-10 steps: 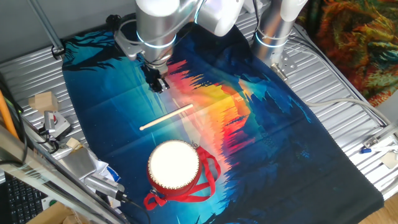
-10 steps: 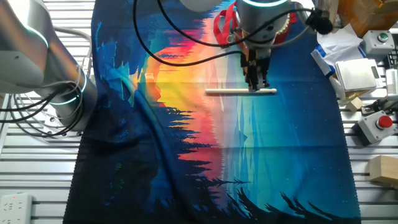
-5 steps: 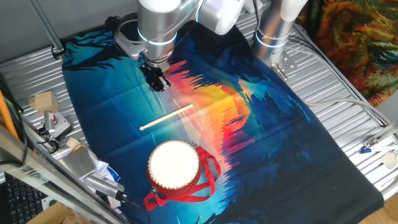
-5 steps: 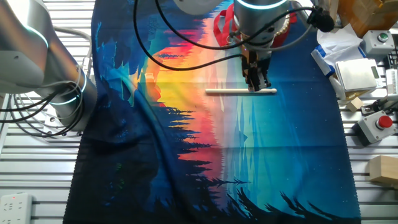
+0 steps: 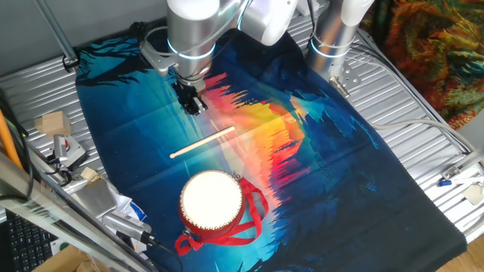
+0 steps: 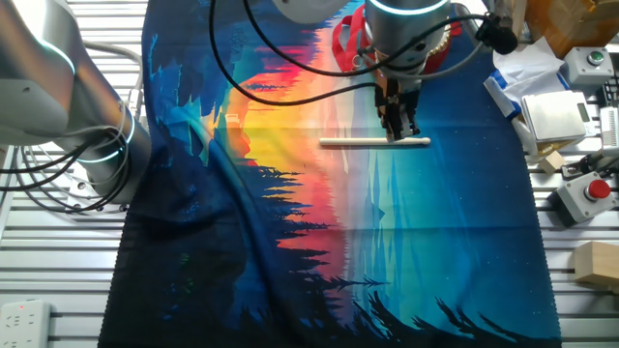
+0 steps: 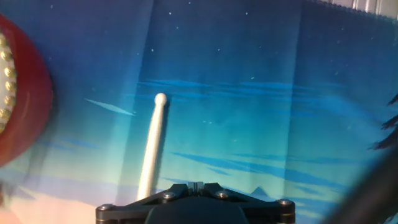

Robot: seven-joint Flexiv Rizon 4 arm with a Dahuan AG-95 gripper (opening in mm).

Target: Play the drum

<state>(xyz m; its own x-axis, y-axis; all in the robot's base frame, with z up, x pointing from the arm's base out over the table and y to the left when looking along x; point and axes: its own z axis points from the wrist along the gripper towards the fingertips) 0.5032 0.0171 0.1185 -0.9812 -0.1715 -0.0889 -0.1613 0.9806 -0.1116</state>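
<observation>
While the arm hung over the far part of the printed sunset cloth (image 5: pixel 318 151), the gripper (image 5: pixel 193 104) pointed down above bare fabric, clear of the drumstick (image 5: pixel 202 142) in one fixed view. From the other fixed view the gripper (image 6: pixel 398 128) hovered just over the drumstick (image 6: pixel 375 143), its tips lined up near the stick's right half; contact could not be confirmed. Fingers looked close together in both fixed views, nothing between them, but whether they were fully pressed together I could not tell. The hand view showed only the gripper's dark base at the bottom edge, with the drumstick (image 7: pixel 151 146) running upward to a rounded tip. The drum (image 5: pixel 212 205) sat on the near part of the cloth, white head up, red sides, red ribbon straps (image 5: pixel 249 219) trailing beside it, well apart from the gripper. In the hand view its red wall (image 7: pixel 22 106) filled the left edge. Ribbed metal tabletop (image 5: pixel 423 151) showed around the cloth. Small wooden blocks (image 5: pixel 51 123) lay at the left margin.
</observation>
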